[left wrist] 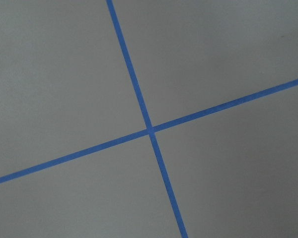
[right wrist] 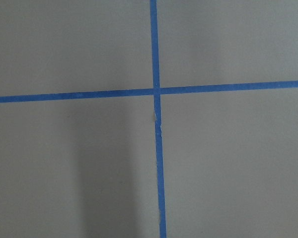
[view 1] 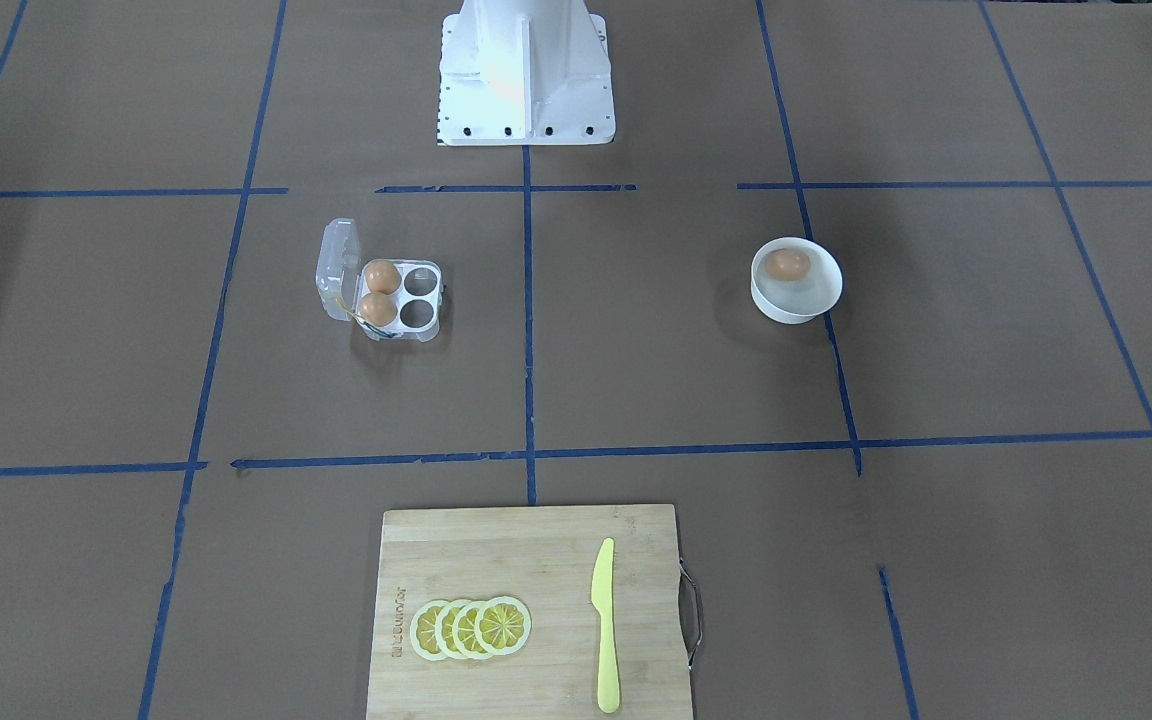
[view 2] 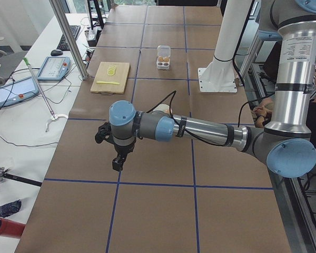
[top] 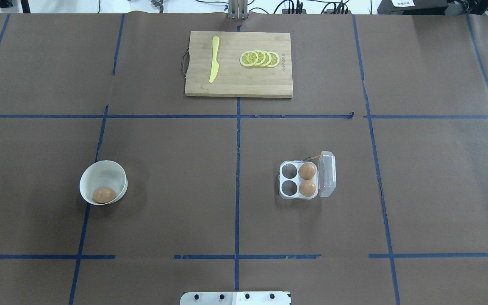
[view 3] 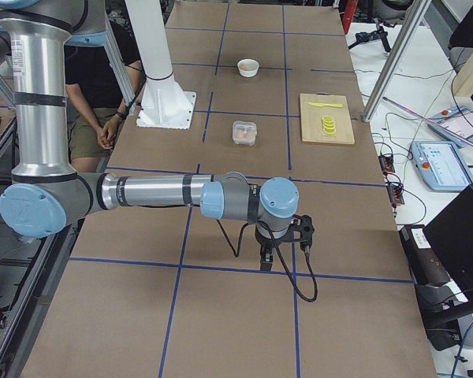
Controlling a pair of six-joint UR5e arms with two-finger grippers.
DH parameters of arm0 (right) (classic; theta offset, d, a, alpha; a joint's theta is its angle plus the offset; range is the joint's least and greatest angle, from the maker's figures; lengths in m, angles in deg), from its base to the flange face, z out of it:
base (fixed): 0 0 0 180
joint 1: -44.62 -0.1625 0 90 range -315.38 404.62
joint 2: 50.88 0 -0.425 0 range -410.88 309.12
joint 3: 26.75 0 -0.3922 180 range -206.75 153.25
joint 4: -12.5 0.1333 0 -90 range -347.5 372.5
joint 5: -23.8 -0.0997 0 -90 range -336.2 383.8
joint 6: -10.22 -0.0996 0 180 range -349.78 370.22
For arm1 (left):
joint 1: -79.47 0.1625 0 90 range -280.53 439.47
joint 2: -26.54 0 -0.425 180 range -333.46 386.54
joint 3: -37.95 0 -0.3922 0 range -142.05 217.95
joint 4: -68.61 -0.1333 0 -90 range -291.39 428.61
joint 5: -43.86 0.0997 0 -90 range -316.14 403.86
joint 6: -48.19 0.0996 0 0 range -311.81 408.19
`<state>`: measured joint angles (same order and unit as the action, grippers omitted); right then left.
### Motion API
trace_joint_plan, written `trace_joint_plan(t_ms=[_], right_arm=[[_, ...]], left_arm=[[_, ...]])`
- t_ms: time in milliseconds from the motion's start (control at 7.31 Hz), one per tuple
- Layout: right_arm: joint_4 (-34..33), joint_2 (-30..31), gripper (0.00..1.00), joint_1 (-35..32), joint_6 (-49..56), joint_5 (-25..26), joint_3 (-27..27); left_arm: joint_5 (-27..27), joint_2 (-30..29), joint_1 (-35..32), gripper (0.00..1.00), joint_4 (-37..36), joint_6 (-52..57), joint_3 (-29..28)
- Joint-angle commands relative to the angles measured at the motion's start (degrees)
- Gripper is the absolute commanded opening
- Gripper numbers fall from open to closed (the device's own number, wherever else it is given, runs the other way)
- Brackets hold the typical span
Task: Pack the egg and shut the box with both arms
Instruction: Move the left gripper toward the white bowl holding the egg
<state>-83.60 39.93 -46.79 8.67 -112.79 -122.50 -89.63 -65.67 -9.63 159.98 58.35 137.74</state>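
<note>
One orange-brown egg [top: 104, 195] lies in a round white bowl [top: 100, 173] on my left side of the table; it also shows in the front view [view 1: 788, 264]. The clear four-cell box [top: 281, 181] sits on my right side with its lid [top: 328, 173] open. Two eggs [top: 307, 170] fill the cells beside the lid and the other two cells are empty. My left gripper [view 2: 117, 164] and right gripper [view 3: 266, 258] hang over bare table far from both. They show only in the side views, so I cannot tell if they are open or shut.
A wooden cutting board [top: 239, 84] with a yellow knife [top: 214, 59] and lemon slices [top: 260, 59] lies at the far middle. The white pedestal base [view 1: 526, 70] stands at the near middle. Blue tape lines cross the brown table paper. Both wrist views show only paper and tape.
</note>
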Motion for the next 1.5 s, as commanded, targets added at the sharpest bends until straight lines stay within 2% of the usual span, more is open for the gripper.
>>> trace_joint_plan(t_ms=[0,274,547,684,821,1094,1368], right_arm=[[-0.1,-1.6,1.0,0.0,-2.1,-0.2,0.3],[-0.1,-1.2,1.0,0.0,-2.0,-0.6,0.2],[-0.1,-1.4,1.0,0.0,-2.1,-0.6,0.0],[-0.1,-1.0,1.0,0.0,-1.9,-0.9,-0.2],[-0.1,-0.9,1.0,0.0,-1.9,-1.0,-0.2],[-0.1,-0.7,1.0,0.0,-1.5,-1.0,-0.2],[-0.1,-0.7,1.0,0.0,-1.5,-1.0,-0.2]], left_arm=[[-0.4,-0.5,3.3,1.0,3.4,-8.4,5.6],[-0.1,-0.1,13.1,1.0,6.0,-26.8,11.1],[0.1,3.2,20.9,0.99,14.2,-44.8,15.1],[1.0,3.2,26.5,0.98,15.6,-54.2,17.6],[5.8,3.0,32.9,0.96,16.2,-62.2,19.5],[15.9,0.9,43.7,0.94,18.6,-73.7,18.5],[20.4,-3.4,48.9,0.94,18.6,-78.0,14.5]])
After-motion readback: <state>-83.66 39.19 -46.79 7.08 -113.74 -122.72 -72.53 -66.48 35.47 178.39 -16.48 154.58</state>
